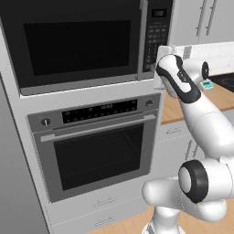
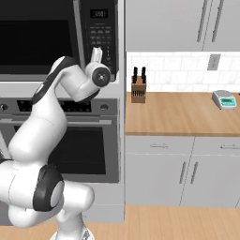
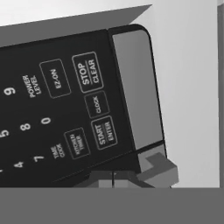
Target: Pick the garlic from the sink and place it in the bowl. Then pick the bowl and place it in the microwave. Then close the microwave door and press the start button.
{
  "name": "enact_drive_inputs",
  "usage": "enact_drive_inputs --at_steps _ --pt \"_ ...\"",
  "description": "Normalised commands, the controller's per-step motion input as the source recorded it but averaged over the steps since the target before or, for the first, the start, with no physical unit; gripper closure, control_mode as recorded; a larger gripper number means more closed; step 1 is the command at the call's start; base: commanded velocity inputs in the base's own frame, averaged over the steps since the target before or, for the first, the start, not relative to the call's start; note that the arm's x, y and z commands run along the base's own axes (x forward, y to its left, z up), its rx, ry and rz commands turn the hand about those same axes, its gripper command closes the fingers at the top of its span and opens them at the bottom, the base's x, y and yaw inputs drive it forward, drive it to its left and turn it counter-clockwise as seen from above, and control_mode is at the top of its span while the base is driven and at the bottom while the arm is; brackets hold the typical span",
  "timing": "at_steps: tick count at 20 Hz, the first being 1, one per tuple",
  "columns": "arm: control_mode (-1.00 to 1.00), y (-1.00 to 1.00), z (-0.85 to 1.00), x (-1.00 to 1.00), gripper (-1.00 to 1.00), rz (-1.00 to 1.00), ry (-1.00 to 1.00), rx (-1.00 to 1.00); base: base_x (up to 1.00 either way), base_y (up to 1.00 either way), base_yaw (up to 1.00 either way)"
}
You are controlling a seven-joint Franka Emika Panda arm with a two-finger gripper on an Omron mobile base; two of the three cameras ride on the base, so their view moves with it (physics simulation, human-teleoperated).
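Hand view | microwave (image 3: 65, 109) black keypad, white START/ENTER label | microwave door (image 1: 77, 43) closed | fingers (image 3: 113, 179) clenched

Grey cabinets (image 2: 164, 23) hang above a wooden counter (image 2: 178, 115), white tiled wall (image 2: 178, 70) and wood floor (image 2: 164, 222).

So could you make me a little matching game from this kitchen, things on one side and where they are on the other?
Things:
1. microwave door
2. oven
3. knife block
4. scale

Places or states:
A. on the counter, far right
B. below the microwave
C. shut
D. on the counter, by the wall's left end

Pairs: 1-C, 2-B, 3-D, 4-A
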Motion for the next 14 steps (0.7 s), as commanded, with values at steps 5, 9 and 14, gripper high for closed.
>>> enact_drive_inputs --at_steps 5,9,14 --pt "-1.0 -0.02 -0.04 0.22 1.0 0.0 -0.07 0.01 0.0 0.0 0.0" --pt "-1.0 0.0 -0.13 0.07 1.0 0.0 -0.07 0.0 0.0 0.0 0.0" --pt "-1.0 0.0 -0.12 0.16 1.0 0.0 -0.04 0.0 0.0 0.0 0.0"
